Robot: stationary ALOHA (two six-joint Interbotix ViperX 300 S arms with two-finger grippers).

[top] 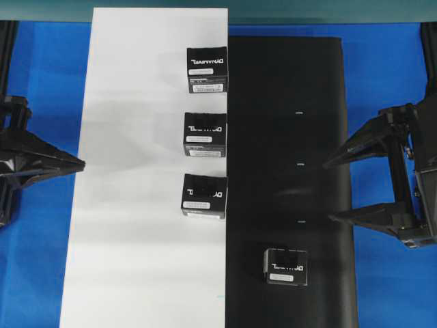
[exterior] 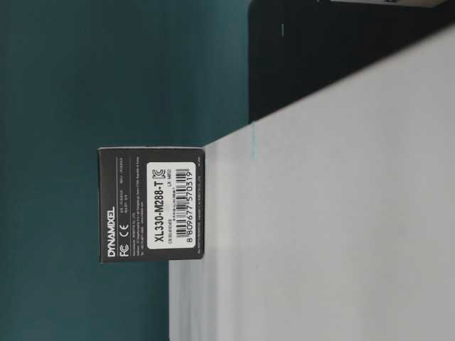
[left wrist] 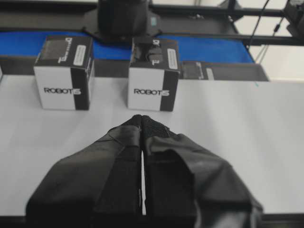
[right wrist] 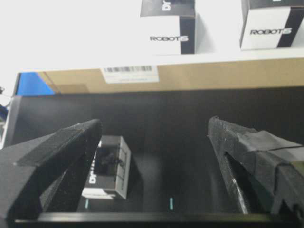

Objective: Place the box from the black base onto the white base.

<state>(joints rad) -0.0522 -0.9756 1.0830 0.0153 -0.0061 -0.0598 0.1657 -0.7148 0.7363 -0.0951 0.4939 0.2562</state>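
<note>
One small black box [top: 286,266] stands on the black base [top: 287,123], near its front end. In the right wrist view this box [right wrist: 108,166] sits low on the left, beside my left finger [right wrist: 71,147] and apart from it. My right gripper [top: 330,191] hovers at the black base's right edge, open and empty [right wrist: 154,126]. The white base [top: 136,205] carries three identical boxes [top: 207,70] [top: 205,134] [top: 204,195] along its right edge. My left gripper [top: 75,164] hovers shut at the white base's left edge, with nothing in it [left wrist: 142,118].
Blue tabletop [top: 48,82] surrounds both sheets. The table-level view is turned sideways and shows a labelled box [exterior: 151,204] on the white sheet [exterior: 320,227]. Two boxes [left wrist: 64,71] [left wrist: 153,73] face the left wrist camera. A brown cardboard edge [right wrist: 213,76] shows under the white sheet.
</note>
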